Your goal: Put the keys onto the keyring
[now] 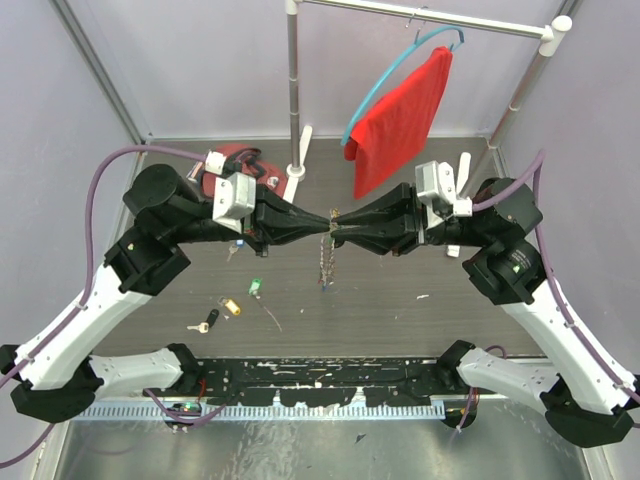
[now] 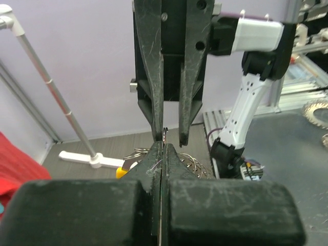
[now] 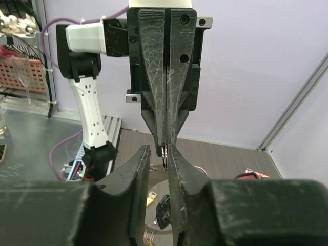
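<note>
Three keys at least are lying loose on the table (image 1: 420,320), so honestly this job looks like it's barely off the ground: a green key (image 1: 255,287), a yellow key (image 1: 231,306) just beside it, and a black key (image 1: 208,320) a bit nearer the left arm, all well apart from where the action is. Up in the middle the two arms meet tip to tip above the table. The left gripper (image 1: 322,224) has its fingers pressed tight together on the keyring (image 3: 164,150), pinching a thin bit of the wire right at the tips. The right gripper (image 1: 350,228) comes in from the opposite side with its fingers apart, one either side of that same bit of ring, not clamped on anything as far as I can see. A dangling strand (image 1: 327,262) hangs off the ring toward the table; it looks like chain or more loops, and I can't tell if any key is already on it, it's too small and blurry. My read: they're at the "get hold of the ring and pry it open" stage. Neither gripper has a key in it, so what's left is pretty much everything: spread the ring, fetch each key off the table, thread it on, repeat. Fiddly part will be that thin wire slipping out of the pinch
</note>
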Robot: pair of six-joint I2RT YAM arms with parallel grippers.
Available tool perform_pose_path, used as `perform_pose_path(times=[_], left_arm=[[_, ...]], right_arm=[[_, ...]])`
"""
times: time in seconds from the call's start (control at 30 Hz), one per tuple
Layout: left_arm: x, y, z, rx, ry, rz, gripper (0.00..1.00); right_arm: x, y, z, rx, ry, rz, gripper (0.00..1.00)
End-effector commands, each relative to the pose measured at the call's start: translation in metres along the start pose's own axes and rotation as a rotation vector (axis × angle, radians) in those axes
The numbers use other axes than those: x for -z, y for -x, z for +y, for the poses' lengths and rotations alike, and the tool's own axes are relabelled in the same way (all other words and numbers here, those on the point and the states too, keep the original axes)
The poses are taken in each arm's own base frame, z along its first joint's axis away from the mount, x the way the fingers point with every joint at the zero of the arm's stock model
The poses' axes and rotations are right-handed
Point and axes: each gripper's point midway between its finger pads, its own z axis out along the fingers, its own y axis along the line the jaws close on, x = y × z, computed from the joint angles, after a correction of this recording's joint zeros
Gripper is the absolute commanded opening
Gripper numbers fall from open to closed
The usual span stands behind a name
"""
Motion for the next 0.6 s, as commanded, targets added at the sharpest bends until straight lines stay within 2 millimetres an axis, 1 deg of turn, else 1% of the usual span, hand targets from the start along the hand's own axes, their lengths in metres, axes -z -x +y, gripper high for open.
perform_pose_path(times=[0.0, 0.2, 0.3, 0.4, 0.57], left_arm=[[0.008, 0.003, 0.005, -0.139, 0.033, 0.026, 0.00], [0.014, 0.005, 0.012, -0.214, 0.078, 0.025, 0.00], [0.017, 0.001, 0.001, -0.290, 0.015, 0.029, 0.00], [0.019, 0.001, 0.001, -0.337, 0.020, 0.024, 0.00], [0.022, -0.005, -0.007, -0.438, -0.045, 0.035, 0.00]], right_arm=[[0.004, 0.013, 0.005, 0.077, 0.016, 0.006, 0.28], [0.014, 0.015, 0.004, 0.137, -0.032, 0.030, 0.37], [0.020, 0.013, 0.002, 0.174, -0.067, 0.045, 0.39], [0.026, 0.011, -0.003, 0.218, -0.114, 0.055, 0.40], [0.031, 0.005, -0.012, 0.282, -0.169, 0.062, 0.40]])
